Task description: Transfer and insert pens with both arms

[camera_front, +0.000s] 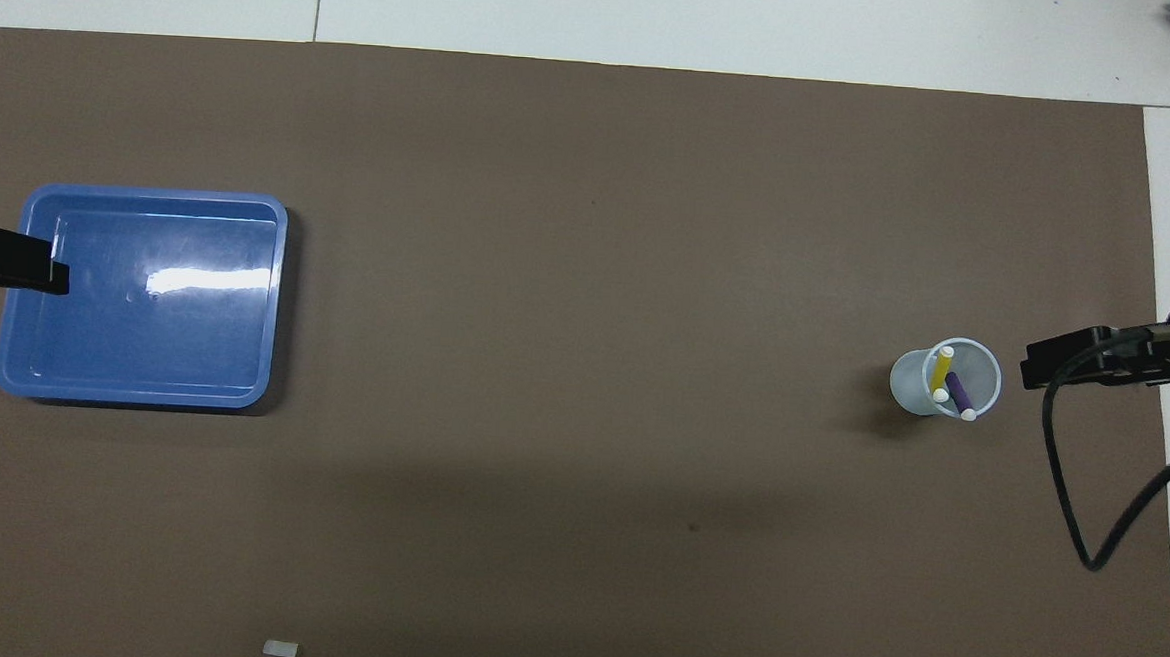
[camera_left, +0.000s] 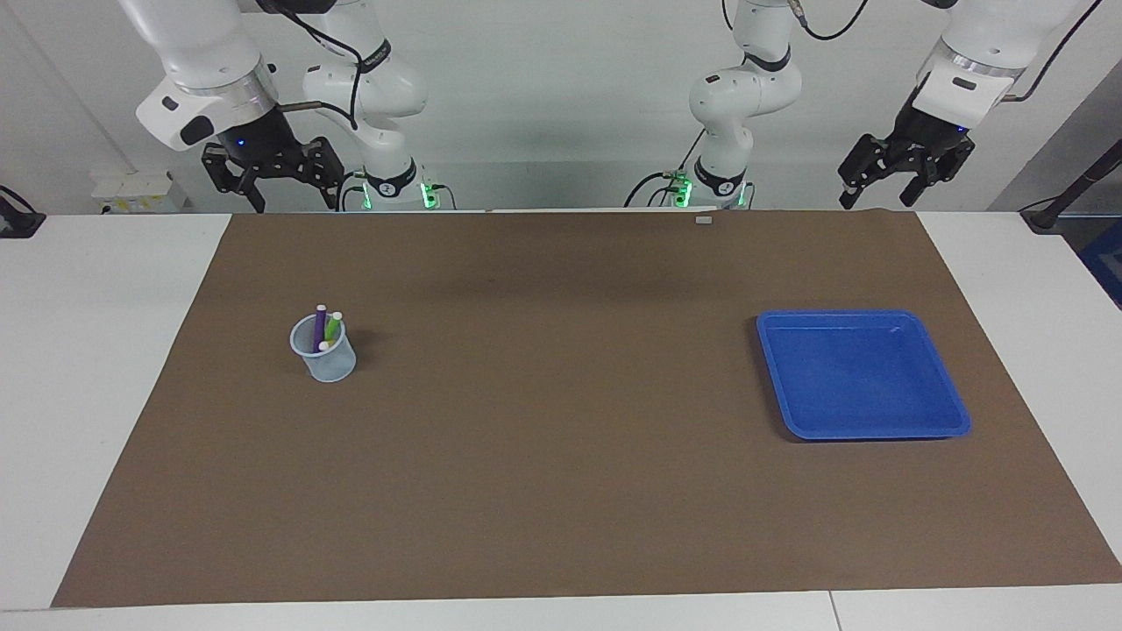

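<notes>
While a brown mat covers most of the white table, both arms hang raised at the ends of it, each with nothing in its grasp; the right arm reaches out at its own end, and the right gripper hangs over the middle of the mat's end with its fingers spread apart, holding nothing; the left arm does likewise at its end, and the left gripper is up over the mat's edge there, fingers apart and empty; next in size, a blue tray lies flat on the mat toward the left arm's end, its floor bare and glossy; toward the right arm's end stands a small translucent cup, upright, well apart from the tray; inside it lean the pens, ends up: the purple pen, the light green pen, and the yellow pen, which shows plainly from overhead but in the facing view seems mostly hidden by the cup's wall; smallest, a whitish scrap lies on the mat's edge nearest the robots
</notes>
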